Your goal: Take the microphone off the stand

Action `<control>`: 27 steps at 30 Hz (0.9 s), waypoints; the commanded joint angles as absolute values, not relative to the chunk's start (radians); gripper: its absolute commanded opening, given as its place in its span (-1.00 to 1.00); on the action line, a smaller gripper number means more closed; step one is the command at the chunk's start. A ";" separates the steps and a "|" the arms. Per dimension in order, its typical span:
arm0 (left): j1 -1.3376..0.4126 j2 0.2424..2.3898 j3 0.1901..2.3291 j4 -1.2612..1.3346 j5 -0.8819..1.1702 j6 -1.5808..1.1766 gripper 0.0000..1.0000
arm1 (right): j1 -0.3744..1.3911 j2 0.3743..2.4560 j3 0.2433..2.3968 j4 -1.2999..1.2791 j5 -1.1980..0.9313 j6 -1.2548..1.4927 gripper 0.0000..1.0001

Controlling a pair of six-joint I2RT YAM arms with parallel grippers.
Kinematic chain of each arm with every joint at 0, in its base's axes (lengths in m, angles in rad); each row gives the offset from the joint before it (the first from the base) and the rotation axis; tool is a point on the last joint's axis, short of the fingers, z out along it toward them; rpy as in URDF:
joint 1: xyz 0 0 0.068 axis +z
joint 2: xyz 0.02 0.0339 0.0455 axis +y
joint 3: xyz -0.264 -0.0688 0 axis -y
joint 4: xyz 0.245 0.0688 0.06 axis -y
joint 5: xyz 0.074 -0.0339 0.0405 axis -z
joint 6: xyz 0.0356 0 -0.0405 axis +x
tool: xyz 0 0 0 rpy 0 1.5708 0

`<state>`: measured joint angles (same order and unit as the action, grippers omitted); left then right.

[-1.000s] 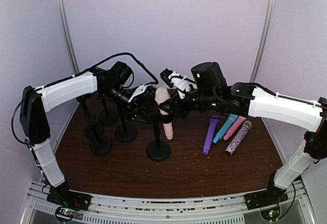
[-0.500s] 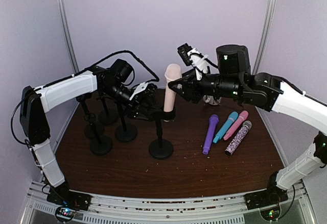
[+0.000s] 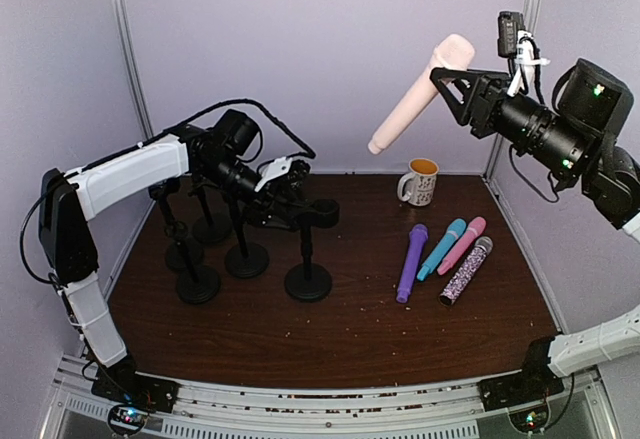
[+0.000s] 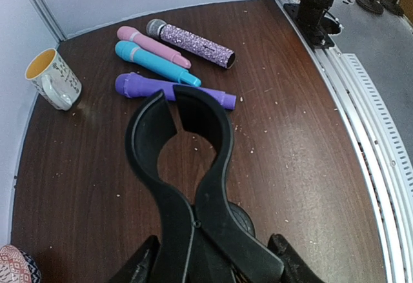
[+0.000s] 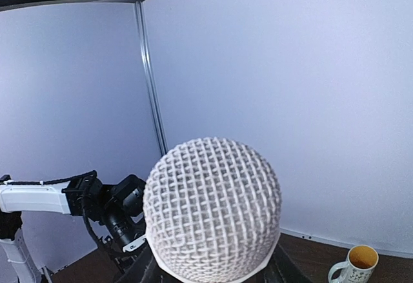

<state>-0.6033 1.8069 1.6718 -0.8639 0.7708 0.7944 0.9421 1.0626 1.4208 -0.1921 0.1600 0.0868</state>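
Microphone [image 3: 413, 101], pale pink, hangs high over the worktop [image 3: 300, 344], pinched near its head by the right fingers [image 3: 462, 89], its long axis slanting down and left, well clear of the empty stand [image 3: 308, 281] whose clip neck the left fingers [image 3: 283, 195] pinch, far below it.

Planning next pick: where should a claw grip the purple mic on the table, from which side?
Purple microphone: probably the barrel behind the head, from above, jaws across its width. It lies flat; the blue microphone nearly touches it mid-barrel but angles away toward the heads.
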 commanded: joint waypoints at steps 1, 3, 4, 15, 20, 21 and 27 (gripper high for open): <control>-0.593 1.820 1.732 -0.759 0.696 0.765 -0.97 | 0.916 1.072 1.350 -0.239 0.265 0.176 -0.92; -0.586 1.834 1.766 -0.740 0.676 0.753 -0.97 | 0.894 1.071 1.311 -0.261 0.286 0.223 -0.92; -0.581 1.847 1.793 -0.736 0.672 0.743 -0.97 | 0.881 1.070 1.286 -0.269 0.287 0.251 -0.93; -0.479 1.980 1.990 -0.723 0.673 0.659 -0.65 | 0.722 1.207 1.106 -0.277 0.093 0.517 -1.00; -0.474 1.965 1.962 -0.712 0.642 0.643 0.36 | 0.671 1.343 1.115 -0.293 0.014 0.573 -1.00; -0.474 1.958 1.954 -0.701 0.635 0.629 0.49 | 0.664 1.370 1.127 -0.306 0.011 0.578 -1.00; -0.467 1.894 1.942 -0.701 0.639 0.540 0.95 | 0.629 1.564 1.225 -0.382 0.003 0.580 -1.00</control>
<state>-0.4713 1.9713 1.9461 -0.7422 0.6384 0.6044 0.6514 1.4837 1.1492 -0.3382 0.0277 0.5537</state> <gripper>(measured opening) 0.974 0.429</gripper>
